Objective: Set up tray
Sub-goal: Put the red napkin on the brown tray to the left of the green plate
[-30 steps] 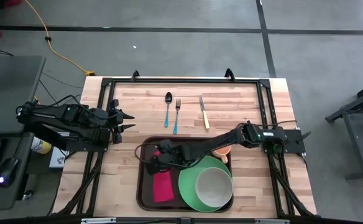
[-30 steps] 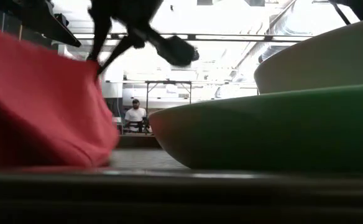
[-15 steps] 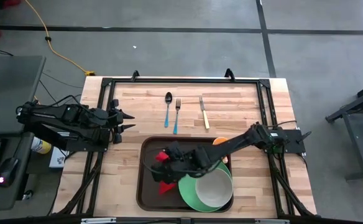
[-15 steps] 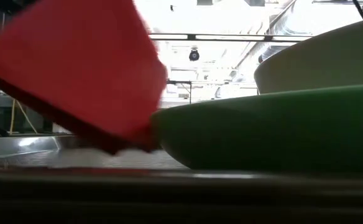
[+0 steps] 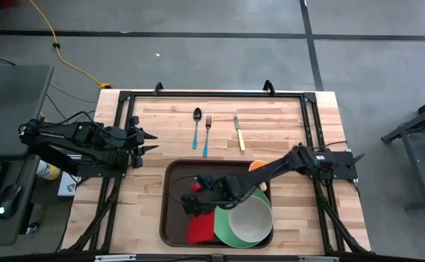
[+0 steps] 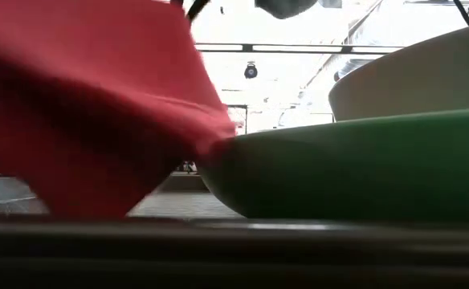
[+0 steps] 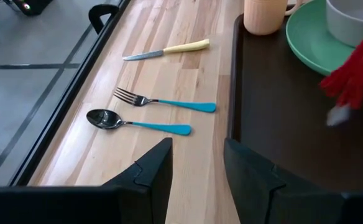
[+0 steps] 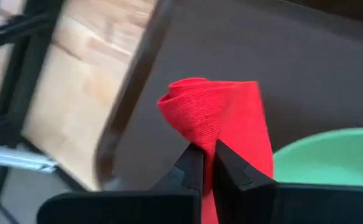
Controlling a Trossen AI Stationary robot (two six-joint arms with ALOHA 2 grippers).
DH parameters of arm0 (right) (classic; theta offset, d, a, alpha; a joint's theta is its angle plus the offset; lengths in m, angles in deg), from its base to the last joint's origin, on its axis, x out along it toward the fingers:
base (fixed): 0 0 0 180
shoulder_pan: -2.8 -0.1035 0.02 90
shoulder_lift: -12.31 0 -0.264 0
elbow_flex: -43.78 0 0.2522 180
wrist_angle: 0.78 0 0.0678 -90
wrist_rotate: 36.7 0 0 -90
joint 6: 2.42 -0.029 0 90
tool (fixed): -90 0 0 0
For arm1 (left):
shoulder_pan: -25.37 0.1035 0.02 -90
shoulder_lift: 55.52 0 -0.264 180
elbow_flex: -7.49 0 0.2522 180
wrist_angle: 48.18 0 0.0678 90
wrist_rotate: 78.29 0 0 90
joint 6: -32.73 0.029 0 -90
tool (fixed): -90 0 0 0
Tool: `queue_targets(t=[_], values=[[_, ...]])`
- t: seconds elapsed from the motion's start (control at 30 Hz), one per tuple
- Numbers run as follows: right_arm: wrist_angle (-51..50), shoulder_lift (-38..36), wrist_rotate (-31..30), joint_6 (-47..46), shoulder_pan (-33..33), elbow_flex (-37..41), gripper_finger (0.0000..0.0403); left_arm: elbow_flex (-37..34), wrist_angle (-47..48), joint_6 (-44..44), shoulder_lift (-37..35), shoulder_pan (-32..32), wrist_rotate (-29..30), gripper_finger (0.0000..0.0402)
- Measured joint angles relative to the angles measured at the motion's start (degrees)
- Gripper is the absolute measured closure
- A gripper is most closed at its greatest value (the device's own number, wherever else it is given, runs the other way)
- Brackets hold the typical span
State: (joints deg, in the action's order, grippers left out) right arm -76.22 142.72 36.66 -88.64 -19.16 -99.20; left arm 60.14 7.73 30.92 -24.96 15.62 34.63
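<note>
Plate, bowl on tray

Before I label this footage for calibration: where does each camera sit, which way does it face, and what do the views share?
High view: overhead, straight down; both arms, right gripper holding red cloth over tray.
Low view: tabletop height, level; cloth against green plate.
Left wrist view: on the waiting left arm; left gripper open, facing spoon, fork, knife.
Right wrist view: right gripper pinching the cloth.
All four share cloth and plate.
</note>
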Motion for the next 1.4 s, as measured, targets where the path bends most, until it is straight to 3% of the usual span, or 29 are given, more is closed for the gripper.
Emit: queue_targets(t=[0.2, 0.33, 0.83, 1.13, 1.4], values=[[20.89, 0.18, 4.55, 2.43, 2.91, 14.08, 0.0403, 0.0, 0.11, -0.02, 0.01, -0.01, 0.0, 0.0229], [26.81, 0.24, 5.3, 1.79, 3.78, 19.42, 0.0403, 0.0, 0.49, -0.02, 0.02, 0.0, 0.0, 0.0229], [28.91, 0.35, 10.04, 12.81, 8.91, 17.65, 0.0403, 0.0, 1.19, -0.02, -0.01, 0.01, 0.02, 0.0229], [30.88, 2.43, 13.98, 12.97, 8.78, 17.64, 0.0403, 0.01, 1.36, 0.01, 0.0, 0.01, 0.02, 0.0229], [33.1, 3.54, 12.63, 14.17, 8.92, 17.65, 0.0398, 0.02, 1.42, -0.02, 0.02, -0.01, 0.02, 0.0229]])
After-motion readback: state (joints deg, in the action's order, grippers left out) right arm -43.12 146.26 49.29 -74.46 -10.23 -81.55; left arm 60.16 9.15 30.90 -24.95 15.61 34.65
